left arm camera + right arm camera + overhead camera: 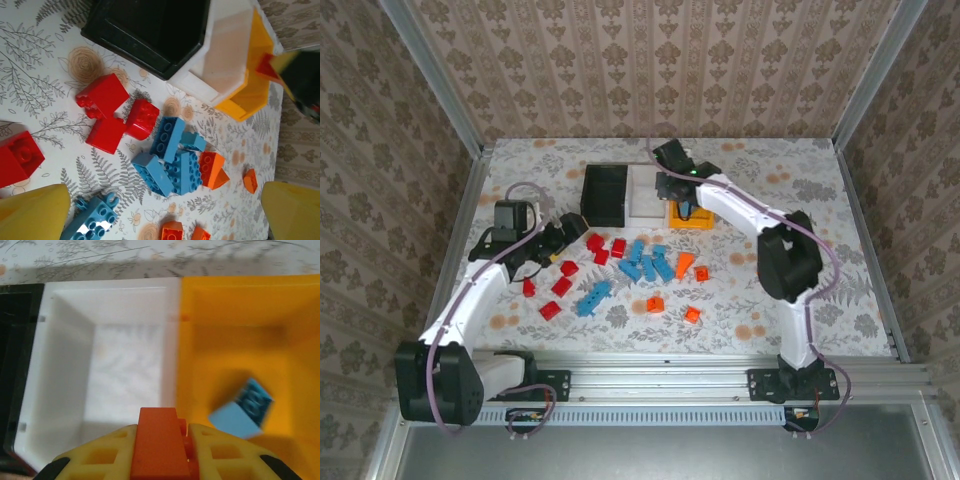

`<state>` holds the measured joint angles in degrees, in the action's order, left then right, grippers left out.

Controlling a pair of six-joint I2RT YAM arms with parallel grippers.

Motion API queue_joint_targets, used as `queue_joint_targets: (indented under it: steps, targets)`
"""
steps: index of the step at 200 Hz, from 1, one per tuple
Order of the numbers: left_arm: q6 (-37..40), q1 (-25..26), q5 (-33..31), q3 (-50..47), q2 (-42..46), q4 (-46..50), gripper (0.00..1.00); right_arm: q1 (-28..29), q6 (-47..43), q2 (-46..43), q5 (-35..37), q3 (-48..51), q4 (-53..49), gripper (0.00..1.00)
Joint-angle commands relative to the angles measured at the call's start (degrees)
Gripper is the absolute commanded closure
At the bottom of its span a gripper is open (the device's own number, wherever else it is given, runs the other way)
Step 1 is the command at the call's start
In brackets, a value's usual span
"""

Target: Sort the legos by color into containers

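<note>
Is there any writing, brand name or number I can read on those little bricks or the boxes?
No text can be read.
The black bin, white bin and orange-yellow bin look plain.
Studs on the blue lego and red lego are too blurred to show any mark.

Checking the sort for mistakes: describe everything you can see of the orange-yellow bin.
The orange-yellow bin is a rectangular open-top box of smooth glossy plastic, upright on the table, its left wall against the white bin. One light blue brick is inside, tilted and blurred. The right hand, shut on an orange brick, hovers over their shared edge.
</note>
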<state>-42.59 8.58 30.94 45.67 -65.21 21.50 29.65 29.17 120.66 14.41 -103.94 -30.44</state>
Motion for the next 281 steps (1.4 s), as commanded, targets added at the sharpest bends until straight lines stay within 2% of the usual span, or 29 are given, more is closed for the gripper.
queue_joint_targets:
  steps: [1,36,43,57,64,80,99,121,141,174,190,205,224,240,281]
  targets:
    - [-1.4,-0.2,2.1,-0.6,2.3,2.6,0.00,-1.1,-3.1,5.7,-1.6,-7.7,-3.1,0.77]
    - [-1.9,-0.2,2.1,-1.7,4.4,2.8,0.00,0.3,-6.3,10.7,-5.1,-15.5,-6.3,0.74]
    - [-2.2,-0.1,2.1,-1.7,4.5,2.7,0.00,0.7,-6.7,11.2,-5.3,-16.4,-7.0,0.70]
    - [-2.7,-0.1,2.2,-1.7,4.7,2.3,0.00,1.3,-7.6,11.2,-4.8,-17.0,-8.0,0.51]
    - [-2.9,0.0,2.3,-1.7,4.7,1.8,0.00,1.6,-8.0,10.7,-4.8,-16.8,-8.2,0.46]
    - [-3.0,0.5,2.3,-1.5,4.4,1.3,0.00,2.0,-8.6,8.9,-4.5,-15.9,-7.9,0.41]
    - [-3.1,1.0,2.0,-1.1,4.0,1.3,0.00,2.1,-8.2,5.3,-4.9,-13.8,-7.0,0.40]
    - [-3.7,2.9,1.1,-1.0,3.5,0.6,0.00,2.0,-8.3,-3.2,-2.9,-5.8,-3.7,0.40]
    - [-3.8,6.9,-0.4,-0.7,2.4,-0.7,0.00,-0.1,-7.6,-13.9,-1.2,6.8,-1.9,0.39]
    - [-4.7,14.8,-1.1,-0.9,-1.7,-5.8,0.00,-8.3,-3.4,-29.6,-0.3,29.4,-6.2,0.20]
    - [-4.6,17.1,-0.6,-0.2,-4.8,-8.0,0.00,-12.1,-0.1,-34.8,-2.7,38.7,-8.4,0.15]
    - [-4.2,19.9,0.1,1.5,-8.3,-8.5,0.00,-12.8,2.9,-38.4,-2.6,45.8,-10.6,0.13]
    - [-4.9,20.9,2.4,3.4,-12.6,-9.8,0.00,-12.8,6.7,-42.7,-2.1,51.8,-12.5,0.12]
    - [-6.0,21.8,3.6,4.1,-14.9,-11.6,0.01,-12.9,9.6,-44.5,1.0,55.0,-14.1,0.12]
    - [-6.2,23.1,3.6,5.0,-16.2,-12.3,0.00,-13.4,10.9,-44.6,9.0,56.5,-16.0,0.09]
